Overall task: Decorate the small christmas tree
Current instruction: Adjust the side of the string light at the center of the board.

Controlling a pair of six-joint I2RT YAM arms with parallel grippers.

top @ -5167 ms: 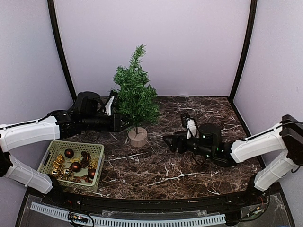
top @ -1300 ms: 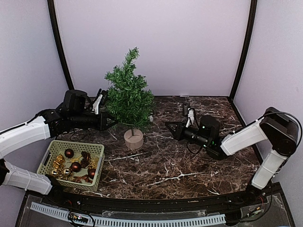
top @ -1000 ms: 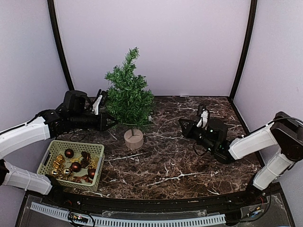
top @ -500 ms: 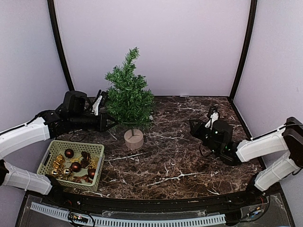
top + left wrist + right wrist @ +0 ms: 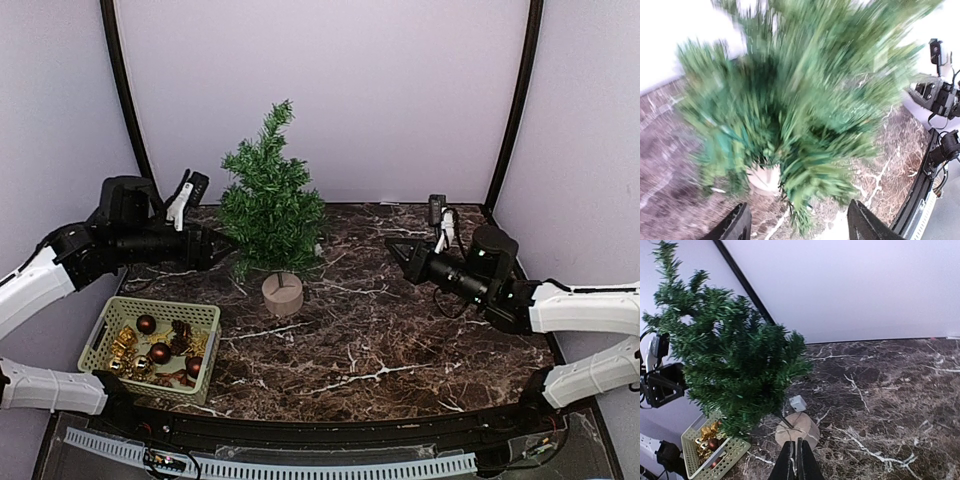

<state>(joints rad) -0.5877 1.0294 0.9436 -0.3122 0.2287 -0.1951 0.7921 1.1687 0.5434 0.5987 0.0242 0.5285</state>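
Observation:
The small christmas tree (image 5: pixel 270 205) stands upright on its round wooden base (image 5: pixel 283 293) at the back left of the marble table; it fills the left wrist view as a blurred green mass (image 5: pixel 800 100). My left gripper (image 5: pixel 222 241) is just left of the tree's lower branches and open. Its two fingers stand wide apart at the bottom of the wrist view (image 5: pixel 800 227), with only branch tips hanging between them. My right gripper (image 5: pixel 392 247) hovers to the right of the tree, pointing at it, shut on a thin string. The tree (image 5: pixel 730 360) and its base (image 5: pixel 797 429) lie ahead of it.
A green basket (image 5: pixel 160 304) of gold and dark red ornaments (image 5: pixel 158 351) sits at the front left; its corner also shows in the right wrist view (image 5: pixel 732 450). A small white tag (image 5: pixel 798 403) hangs near the trunk. Purple walls close in the back and both sides.
My left gripper opened, let go of a thin string and drew back up and left. The right arm pulled away to the right and rose. The tree shifted slightly left and toward the front.

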